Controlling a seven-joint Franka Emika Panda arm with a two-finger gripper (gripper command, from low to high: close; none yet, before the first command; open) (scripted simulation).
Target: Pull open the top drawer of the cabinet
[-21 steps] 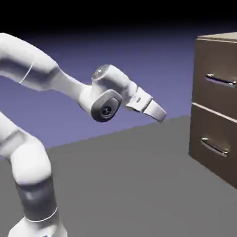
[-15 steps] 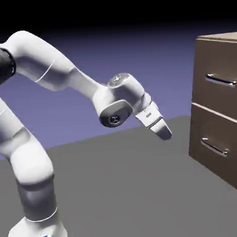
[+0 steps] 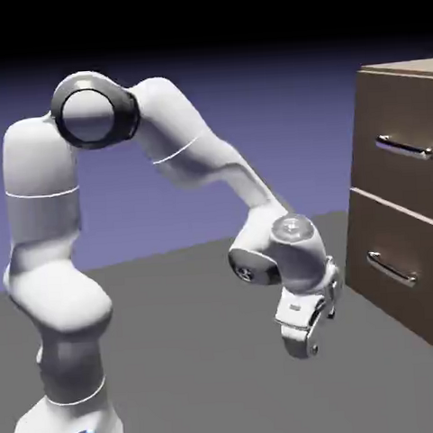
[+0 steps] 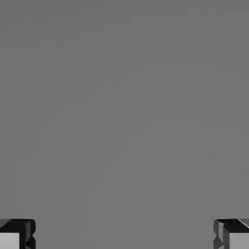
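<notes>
Beside the cabinet [image 3: 401, 200] the tool [image 3: 304, 341] hangs spread, empty — hand view shows only grey table [image 4: 124, 107].

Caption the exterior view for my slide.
White arm's open gripper points down at the grey table, short of the dark brown wooden cabinet.

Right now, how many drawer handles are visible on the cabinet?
2. One silver bar handle sits on the top drawer, the other handle on the lower drawer. The cabinet runs past the frame's right edge.
</notes>
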